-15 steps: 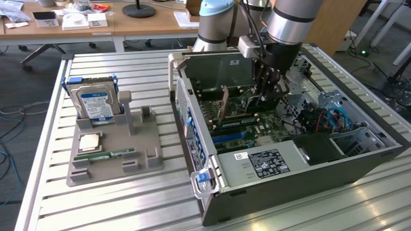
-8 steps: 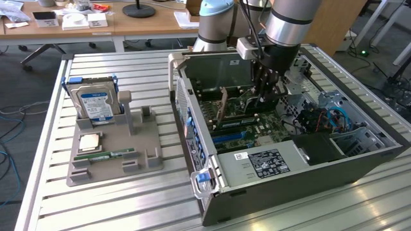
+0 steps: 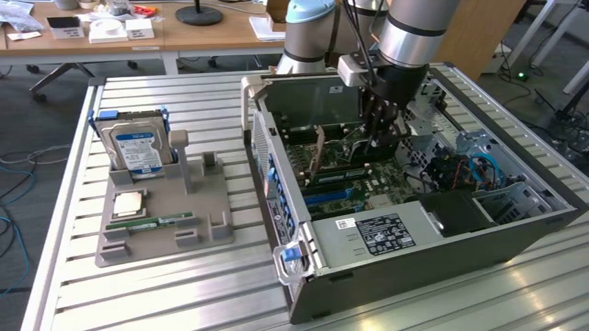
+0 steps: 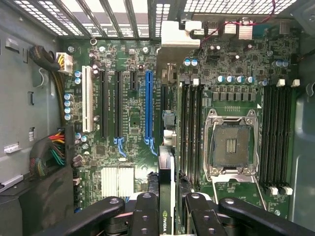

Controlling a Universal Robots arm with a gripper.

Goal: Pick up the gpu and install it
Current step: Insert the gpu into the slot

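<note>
The gripper [image 4: 167, 199] is closed on the gpu [image 4: 166, 169], its fingers [image 4: 145, 211] pinching the thin card edge-on, logo strip up. The card hangs inside the open computer case [image 3: 276, 148], over the motherboard. The pick-up is done, the seating is not: the card appears to sit just beside the long blue slot [image 4: 149, 103], between it and the black memory slots [image 4: 189, 128], though its height above the board is hard to judge. Nearby lie the empty CPU socket [image 4: 231, 142] and bundled power cables [image 4: 49, 150] by the case wall. Outside, well apart, a grey holder [image 3: 207, 207] carries a hard drive [image 3: 138, 146], a processor [image 3: 127, 203] and a green memory stick [image 3: 150, 222]
</note>
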